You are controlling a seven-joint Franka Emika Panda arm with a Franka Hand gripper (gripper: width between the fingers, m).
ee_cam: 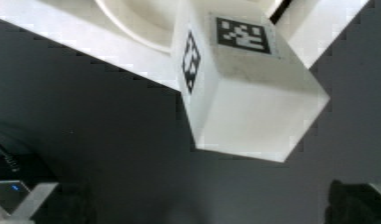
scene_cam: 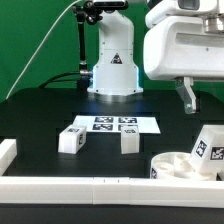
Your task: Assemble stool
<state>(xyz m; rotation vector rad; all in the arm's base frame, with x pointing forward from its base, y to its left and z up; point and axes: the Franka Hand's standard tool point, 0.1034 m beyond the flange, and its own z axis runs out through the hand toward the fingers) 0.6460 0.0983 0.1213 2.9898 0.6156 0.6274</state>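
The round white seat (scene_cam: 178, 166) lies at the exterior view's lower right. One white tagged leg (scene_cam: 207, 146) stands upright on it or against it; I cannot tell which. Two more tagged legs (scene_cam: 70, 140) (scene_cam: 128, 141) lie on the black table in front of the marker board (scene_cam: 112, 124). My gripper (scene_cam: 188, 97) hangs above the seat and the upright leg, clear of both. In the wrist view the leg (ee_cam: 249, 90) fills the middle and the seat (ee_cam: 137, 22) is behind it. The fingers (ee_cam: 361, 196) stand wide apart with nothing between them, so the gripper (ee_cam: 196, 205) is open and empty.
A white rail (scene_cam: 90, 187) runs along the table's near edge and turns up the exterior view's left side (scene_cam: 7, 151). The arm's base (scene_cam: 112, 60) stands at the back centre in front of a green backdrop.
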